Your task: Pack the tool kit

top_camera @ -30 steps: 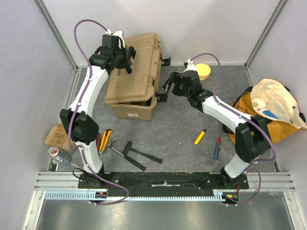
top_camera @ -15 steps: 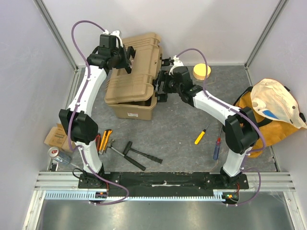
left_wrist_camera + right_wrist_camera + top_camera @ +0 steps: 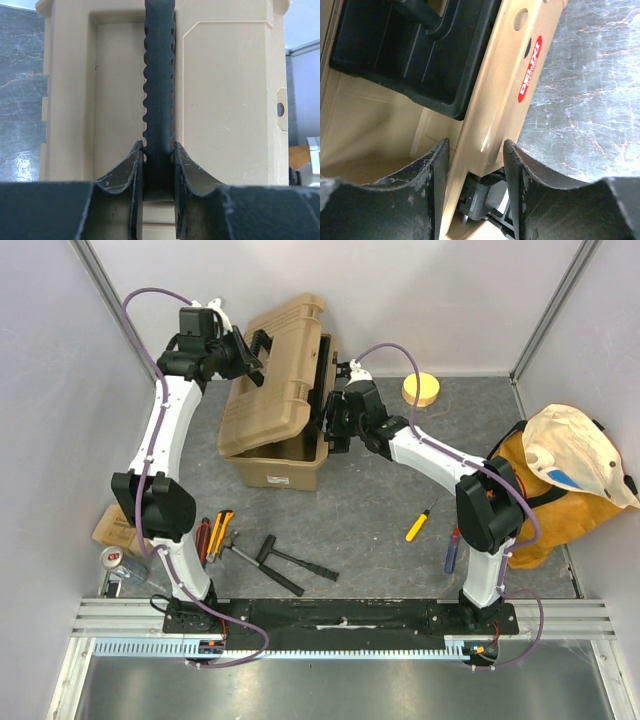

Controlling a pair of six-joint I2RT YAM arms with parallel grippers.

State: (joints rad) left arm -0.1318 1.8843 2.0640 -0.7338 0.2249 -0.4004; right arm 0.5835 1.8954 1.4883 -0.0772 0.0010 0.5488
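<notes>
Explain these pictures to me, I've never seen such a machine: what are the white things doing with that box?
The white things are two robot arms, seen from a camera overhead: the left arm and the right arm. The other two pictures come from small cameras on their wrists. The left gripper is shut on the black handle of the tan toolbox, whose lid stands partly raised. The right gripper straddles the box's side wall, beside the black tray. On the table lie a yellow screwdriver and an orange bag.
</notes>
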